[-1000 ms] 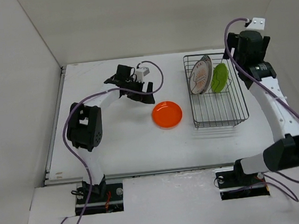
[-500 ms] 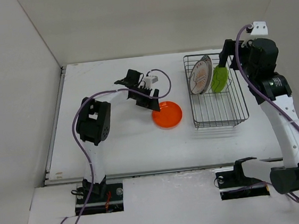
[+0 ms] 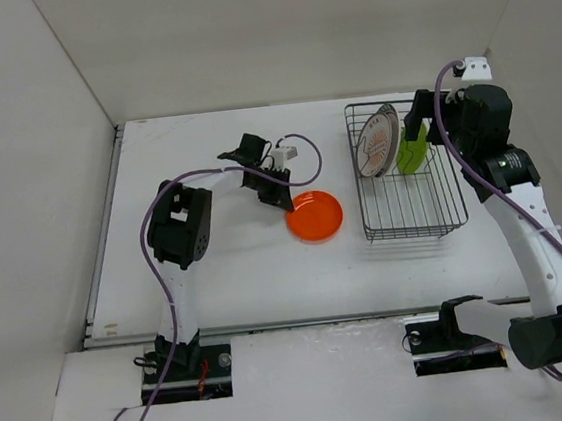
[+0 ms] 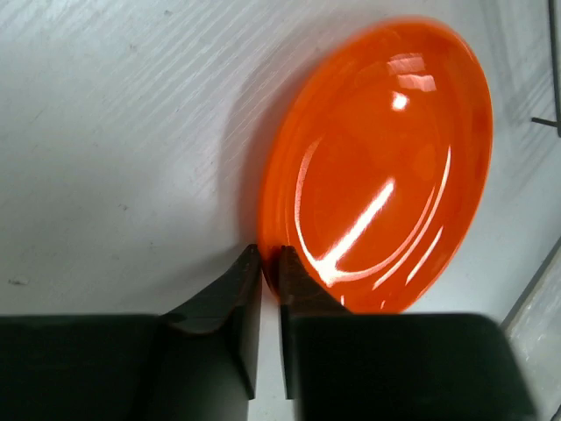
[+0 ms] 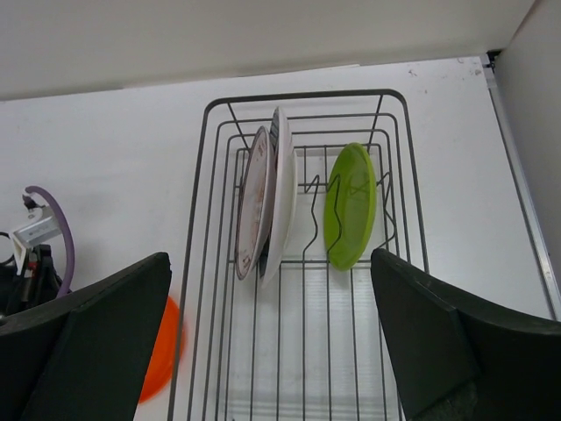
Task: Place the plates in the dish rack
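The orange plate [image 3: 314,215] lies flat on the table left of the dish rack [image 3: 414,229]. My left gripper [image 3: 282,198] is at its far-left rim, shut on the orange plate [image 4: 386,167], one finger on each side of the rim; left gripper [image 4: 270,259]. In the dish rack [image 5: 298,96] three plates stand upright: a small patterned white plate [image 5: 252,202], a larger white plate [image 5: 284,189] against it, and a lime green plate [image 5: 351,206] a few slots away. My right gripper [image 5: 270,256] hangs open above the rack, holding nothing; right gripper [image 3: 419,124].
White walls close in the table at the back and both sides. The left arm's purple cable [image 3: 301,158] loops over the table behind the orange plate. The rack's near half [image 3: 411,202] holds nothing.
My left gripper moved right to the orange plate's rim and went from open to shut on it. The right arm swung in over the rack's back end.
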`<state>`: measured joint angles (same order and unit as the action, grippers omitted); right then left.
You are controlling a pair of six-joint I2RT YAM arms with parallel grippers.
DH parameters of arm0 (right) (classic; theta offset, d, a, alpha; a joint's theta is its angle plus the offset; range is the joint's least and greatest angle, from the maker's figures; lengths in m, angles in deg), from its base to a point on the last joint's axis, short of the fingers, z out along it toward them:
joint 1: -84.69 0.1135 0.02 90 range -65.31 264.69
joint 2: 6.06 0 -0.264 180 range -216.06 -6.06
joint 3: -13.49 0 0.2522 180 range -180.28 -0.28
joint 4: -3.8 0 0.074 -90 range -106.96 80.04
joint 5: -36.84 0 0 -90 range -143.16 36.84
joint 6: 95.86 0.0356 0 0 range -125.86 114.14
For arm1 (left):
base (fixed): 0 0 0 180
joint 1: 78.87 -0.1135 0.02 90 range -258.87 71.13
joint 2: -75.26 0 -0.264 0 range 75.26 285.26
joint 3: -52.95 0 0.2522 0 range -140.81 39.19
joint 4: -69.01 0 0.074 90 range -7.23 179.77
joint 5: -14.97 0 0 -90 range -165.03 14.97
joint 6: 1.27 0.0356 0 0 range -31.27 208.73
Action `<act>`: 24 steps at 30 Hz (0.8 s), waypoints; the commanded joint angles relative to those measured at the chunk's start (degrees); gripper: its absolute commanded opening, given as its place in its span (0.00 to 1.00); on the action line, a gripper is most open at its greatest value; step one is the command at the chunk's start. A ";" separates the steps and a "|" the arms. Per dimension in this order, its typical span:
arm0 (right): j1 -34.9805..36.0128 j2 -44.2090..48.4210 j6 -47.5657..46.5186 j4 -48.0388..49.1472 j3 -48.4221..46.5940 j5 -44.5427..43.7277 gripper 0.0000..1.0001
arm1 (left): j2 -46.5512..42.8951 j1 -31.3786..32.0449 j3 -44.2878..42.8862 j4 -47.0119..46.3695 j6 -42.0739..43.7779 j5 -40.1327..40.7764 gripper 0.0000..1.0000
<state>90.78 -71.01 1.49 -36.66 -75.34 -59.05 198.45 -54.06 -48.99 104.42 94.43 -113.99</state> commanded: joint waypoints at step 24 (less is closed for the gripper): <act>4.36 1.94 -4.02 26.25 17.84 44.98 1.00 | -27.21 -5.04 -7.88 15.44 14.96 -9.81 0.00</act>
<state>93.27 -67.06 -1.06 -18.43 -59.30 -23.68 176.66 -59.37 -55.48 116.75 106.30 -119.45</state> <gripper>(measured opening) 0.999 0.043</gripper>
